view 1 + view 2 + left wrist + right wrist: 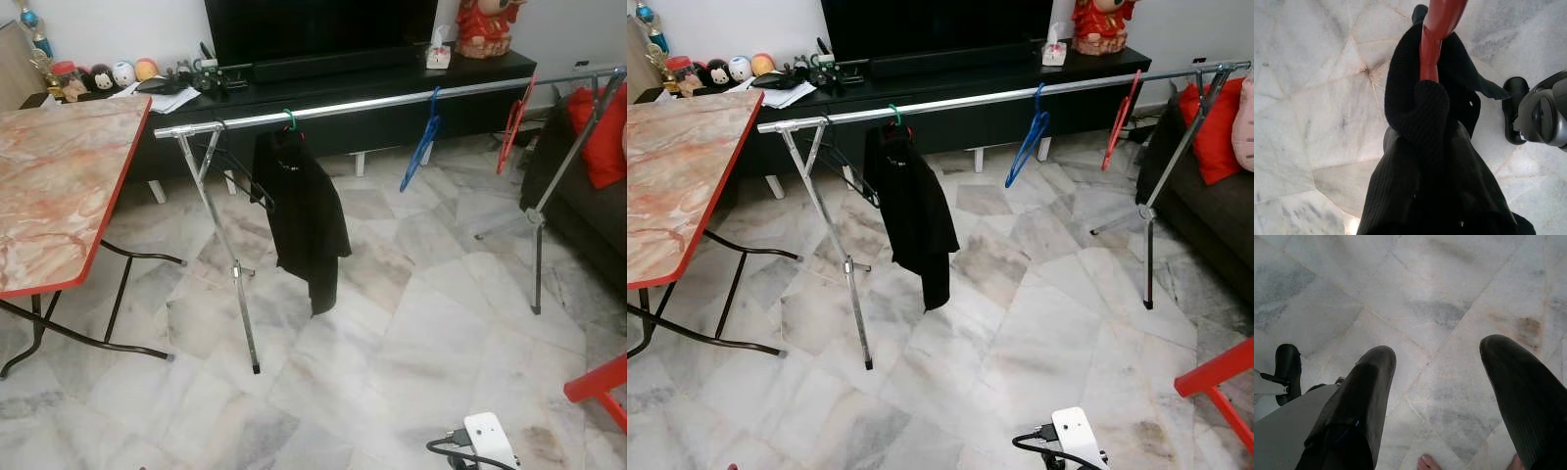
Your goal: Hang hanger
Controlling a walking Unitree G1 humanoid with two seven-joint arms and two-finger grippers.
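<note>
Left pincer [1422, 147] clamps a garment-draped red hanger [1432, 34] above marble floor [1312, 122].

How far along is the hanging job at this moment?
Partly done: a black garment on a green-hooked hanger already hangs from the silver metal rail. In hand: the left gripper carries a red hanger draped in black knit fabric, above the floor. Left: reach the rail and hook it on.

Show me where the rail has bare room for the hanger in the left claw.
The rail is bare between the black jacket and the blue hanger, and again between the blue hanger and the red hanger. It is crowded at the left end, where a black hanger hangs beside the jacket.
</note>
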